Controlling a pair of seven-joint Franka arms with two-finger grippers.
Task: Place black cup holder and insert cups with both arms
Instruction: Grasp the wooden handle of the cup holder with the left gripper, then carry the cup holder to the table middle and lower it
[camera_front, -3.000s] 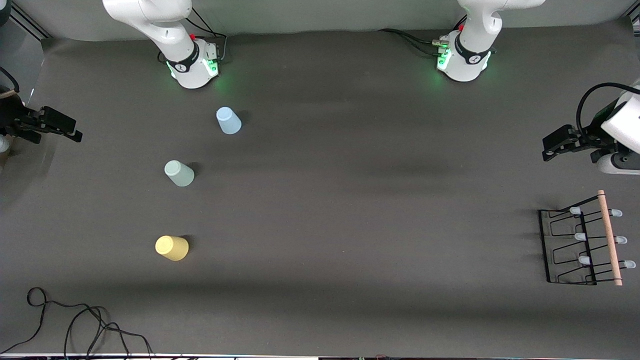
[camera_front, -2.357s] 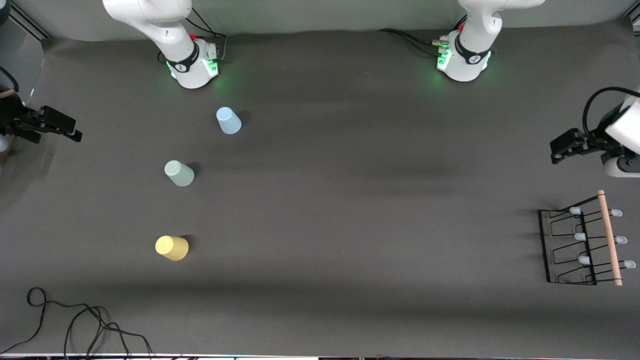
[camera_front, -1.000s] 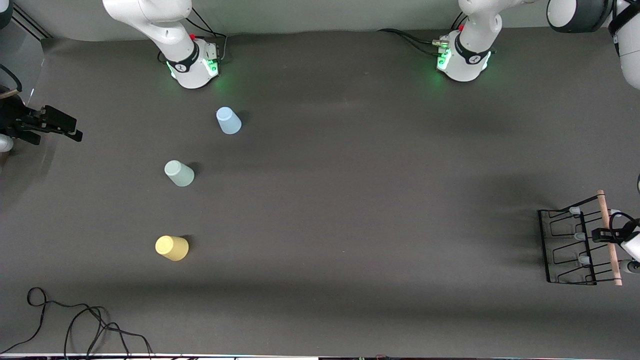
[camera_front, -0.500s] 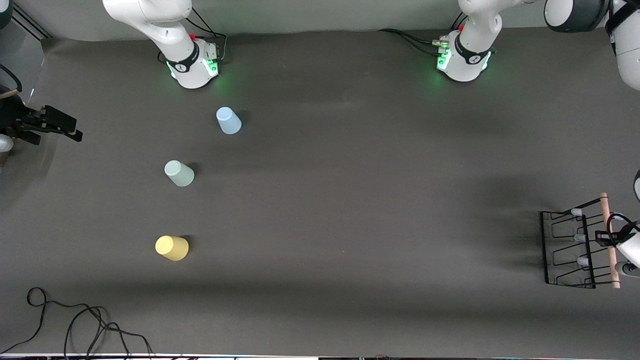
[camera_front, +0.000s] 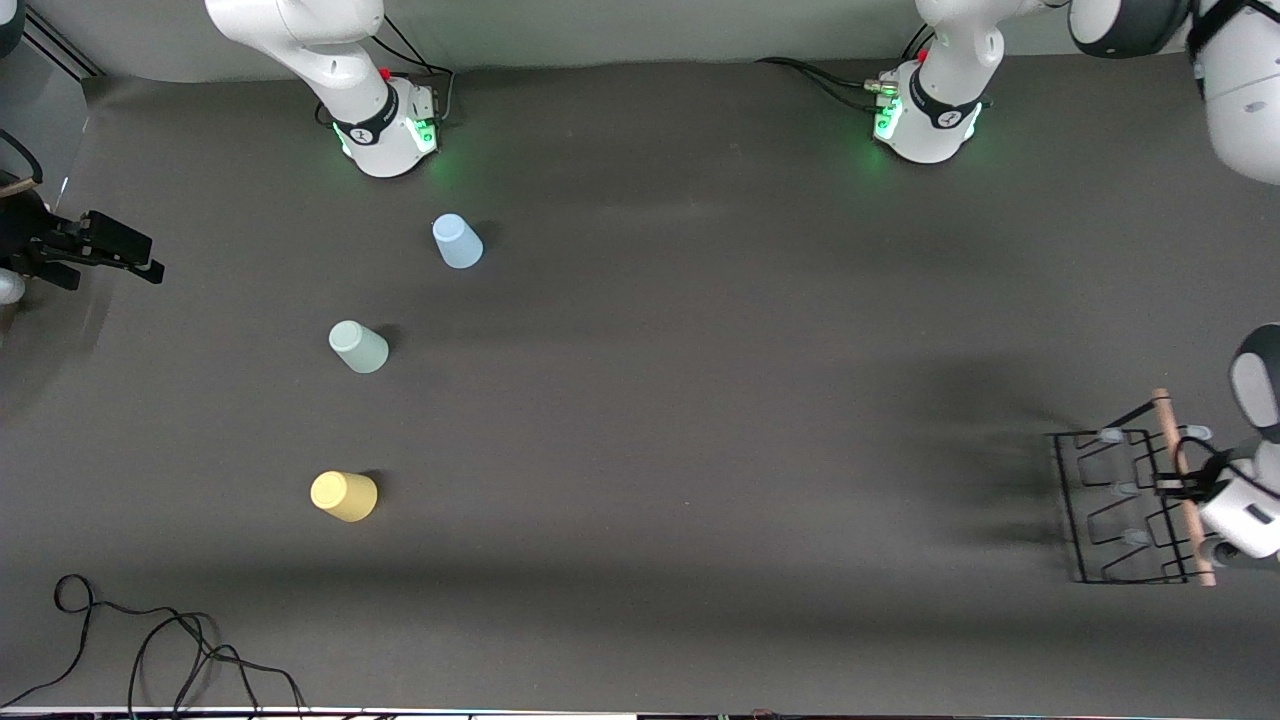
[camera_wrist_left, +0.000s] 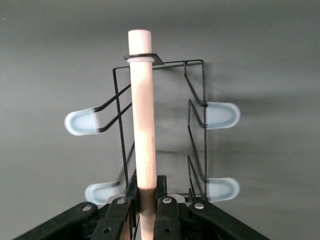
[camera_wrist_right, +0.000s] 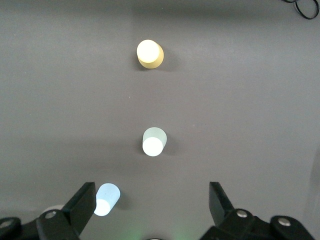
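The black cup holder (camera_front: 1110, 505) is at the left arm's end of the table. My left gripper (camera_front: 1185, 488) is shut on its light wooden rod handle (camera_front: 1168, 440). In the left wrist view the rod (camera_wrist_left: 142, 115) runs out from between the fingers of the left gripper (camera_wrist_left: 148, 200), with pale-tipped pegs on both sides. The light blue cup (camera_front: 457, 242), the pale green cup (camera_front: 358, 347) and the yellow cup (camera_front: 344, 496) stand apart toward the right arm's end. My right gripper (camera_front: 148, 262) waits open and empty over that end's edge. Its wrist view shows the right gripper (camera_wrist_right: 152, 194), the yellow cup (camera_wrist_right: 150, 54), the green cup (camera_wrist_right: 153, 141) and the blue cup (camera_wrist_right: 106, 199).
The two green-lit arm bases (camera_front: 385, 130) (camera_front: 925, 120) stand along the edge farthest from the front camera. A loose black cable (camera_front: 150, 640) lies at the near corner by the right arm's end. A dark mat (camera_front: 700, 400) covers the table.
My left arm came down onto the cup holder and closed on its rod. The holder has since shifted toward the right arm's end. The right arm and the cups have not moved.
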